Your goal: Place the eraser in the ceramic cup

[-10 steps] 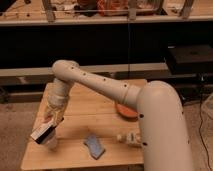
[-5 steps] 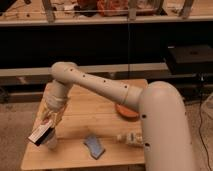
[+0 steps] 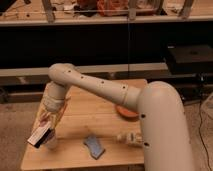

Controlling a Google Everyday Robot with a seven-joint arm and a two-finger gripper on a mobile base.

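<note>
White eraser [image 3: 39, 136] — in claw [image 3: 47, 127], over cup [image 3: 52, 145].

Legible text, labels, brands, numbers: none on any item. The gripper [image 3: 48, 125] sits above the table [image 3: 100, 117] at its left end, opening around the eraser [image 3: 40, 135].

We log the arm [image 3: 102, 90] running from the bulky base link at lower right up and leftward to the elbow [image 3: 62, 75], then bending sharply down. The wrist [image 3: 54, 102] points downward. The pincer [image 3: 47, 128] hangs low at far left, opening around the eraser [image 3: 39, 136], which is tilted.
</note>
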